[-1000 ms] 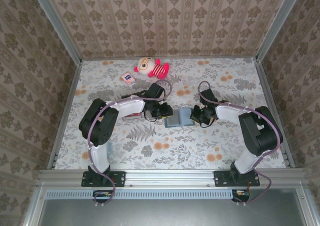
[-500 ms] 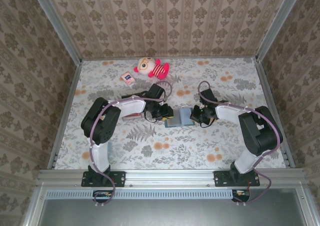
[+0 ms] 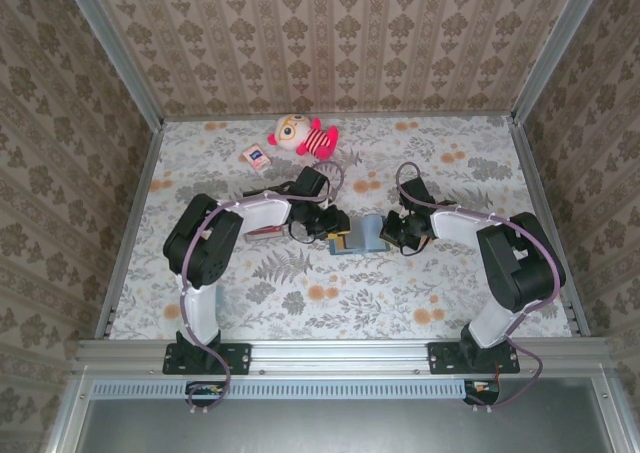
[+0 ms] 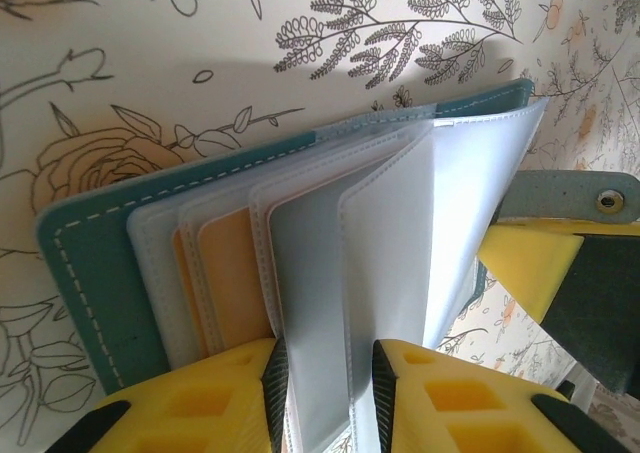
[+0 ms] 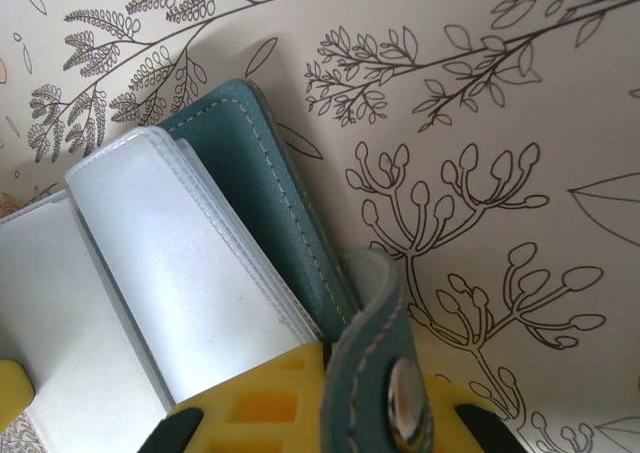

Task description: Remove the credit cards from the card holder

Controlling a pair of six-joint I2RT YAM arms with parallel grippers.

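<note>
Teal card holder [image 3: 368, 235] lay open on the table [image 3: 300, 293], right jaws clamping its 3 o'clock cover, left jaws part open around sleeves [image 4: 395, 243] — not the tan-orange card [image 4: 232, 273] — so closing and pulling could drag everything.

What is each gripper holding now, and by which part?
Left gripper holds nothing yet, its jaws open around clear inner sleeves; right gripper grips the card holder's teal cover edge, beside the snap strap.

Left arm [image 3: 255, 211] and right arm [image 3: 455, 221] bent inward, wrists low, facing each other. Left jaws part open around card holder [image 4: 90, 273] sleeves; right jaws closed tight.
</note>
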